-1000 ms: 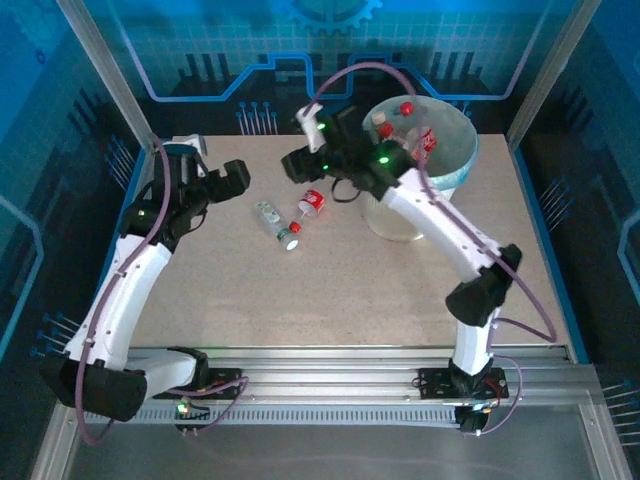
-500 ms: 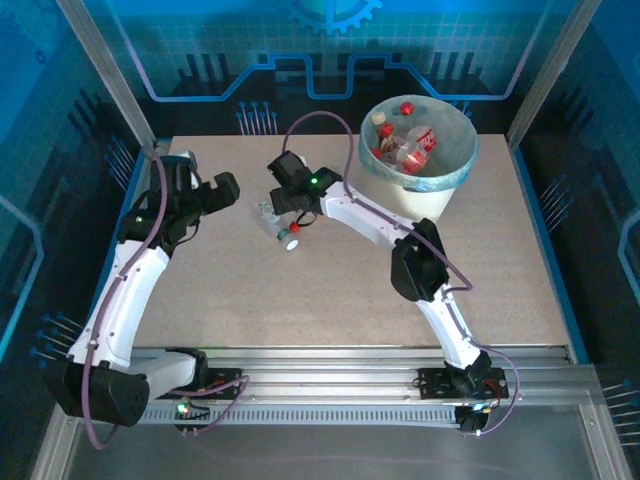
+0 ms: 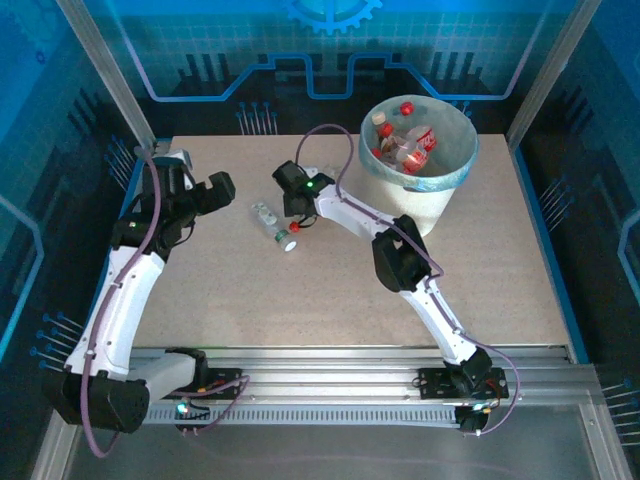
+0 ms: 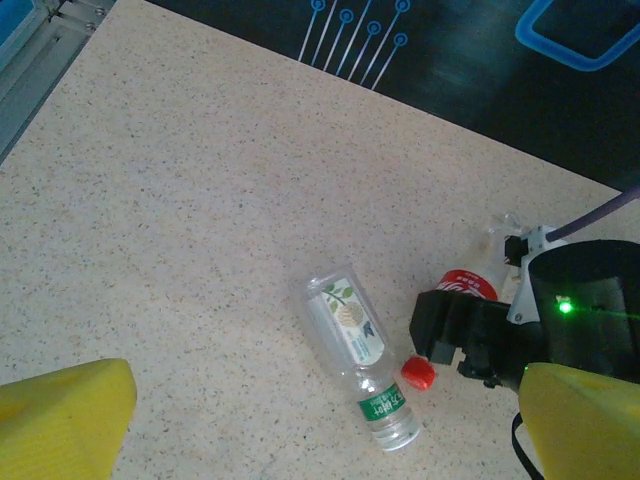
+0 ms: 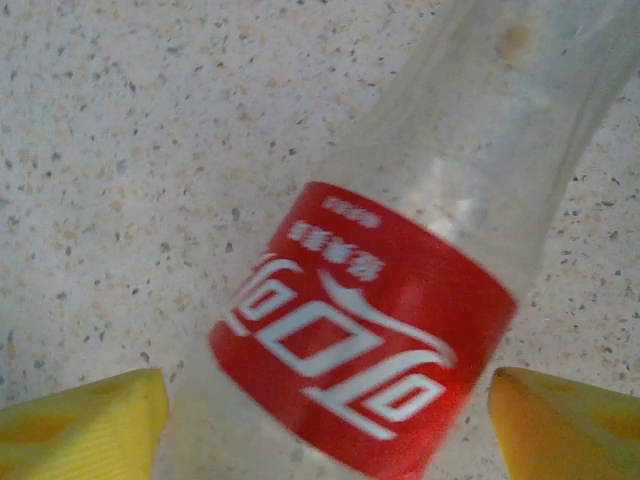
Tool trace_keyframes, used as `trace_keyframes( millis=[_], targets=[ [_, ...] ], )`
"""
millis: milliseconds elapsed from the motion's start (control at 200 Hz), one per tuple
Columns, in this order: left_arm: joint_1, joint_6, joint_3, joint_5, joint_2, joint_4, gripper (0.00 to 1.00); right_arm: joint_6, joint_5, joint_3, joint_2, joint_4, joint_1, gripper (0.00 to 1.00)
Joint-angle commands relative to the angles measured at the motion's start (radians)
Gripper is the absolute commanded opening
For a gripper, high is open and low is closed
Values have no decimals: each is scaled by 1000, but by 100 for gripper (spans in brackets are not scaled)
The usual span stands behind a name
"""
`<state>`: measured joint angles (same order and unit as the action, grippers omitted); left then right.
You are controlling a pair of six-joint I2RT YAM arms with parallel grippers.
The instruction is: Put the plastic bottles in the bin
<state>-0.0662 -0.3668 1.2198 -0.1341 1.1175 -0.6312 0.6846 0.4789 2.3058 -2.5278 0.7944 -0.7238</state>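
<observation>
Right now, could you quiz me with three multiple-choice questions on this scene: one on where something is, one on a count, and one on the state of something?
1. Where on the table does the bin stand?
A near left corner; B far right part; C middle.
2. How many bottles lie on the table outside the bin?
A none; B five; C two.
3. The right gripper is:
A open, straddling the red-label bottle; B shut on the bin's rim; C shut on a loose cap.

Answers: B, it stands far back on the right. C, the red-label bottle and the green-label bottle. A, a yellow finger shows on each side of that bottle.
</observation>
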Motion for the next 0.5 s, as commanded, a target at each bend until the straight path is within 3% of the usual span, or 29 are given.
trace_keyframes(
  millis=[0, 145, 495],
  targets=[
    [14, 9, -16, 24, -28, 1, 99, 42, -45, -22, 4, -10, 17, 75],
    [16, 1, -16, 34, -35, 0, 99, 36, -75, -91, 56, -52, 20, 55],
    [19, -1, 26, 66, -61, -28, 99, -21, -120, -283, 302, -179, 17, 37]
  ],
)
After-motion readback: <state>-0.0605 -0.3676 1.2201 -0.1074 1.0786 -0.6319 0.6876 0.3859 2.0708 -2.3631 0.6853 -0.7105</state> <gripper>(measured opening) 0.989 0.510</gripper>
